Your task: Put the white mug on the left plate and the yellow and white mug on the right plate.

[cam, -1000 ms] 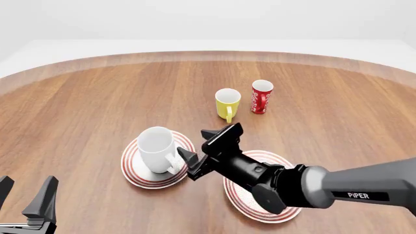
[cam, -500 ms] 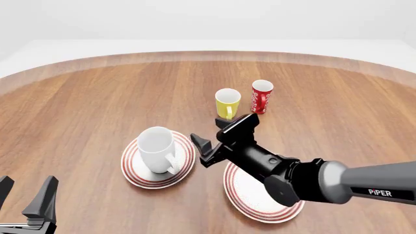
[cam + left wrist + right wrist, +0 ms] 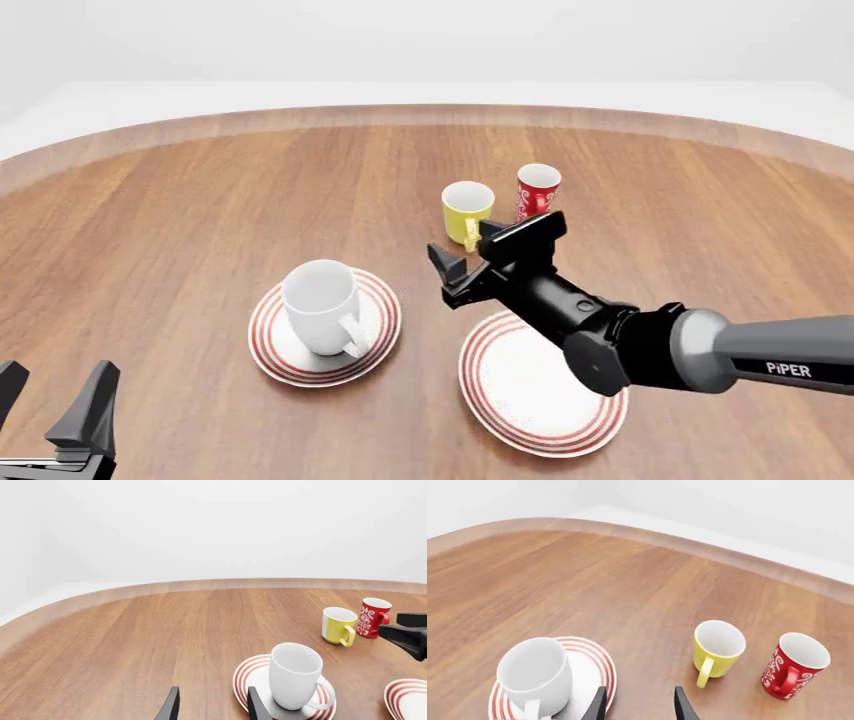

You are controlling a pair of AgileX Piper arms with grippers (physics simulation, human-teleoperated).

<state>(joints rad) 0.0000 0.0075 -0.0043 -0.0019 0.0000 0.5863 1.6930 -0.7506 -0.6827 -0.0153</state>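
You have a smooth, wood-grained desk (image 3: 200,220), a glossy white mug (image 3: 320,305) that looks ceramic, smooth red-ringed plates, and a matt black right tool (image 3: 487,255).

Front view: fixed, high, on the arms' side, facing forward and down over the whole worktop (image 3: 200,190). Left wrist view: low and near the surface, looking across toward the far edge. Right wrist view: higher, tilted down, closer in. All three share the white mug (image 3: 320,305) on the left plate (image 3: 274,355), the yellow and white mug (image 3: 466,212) and the red patterned mug (image 3: 537,198).
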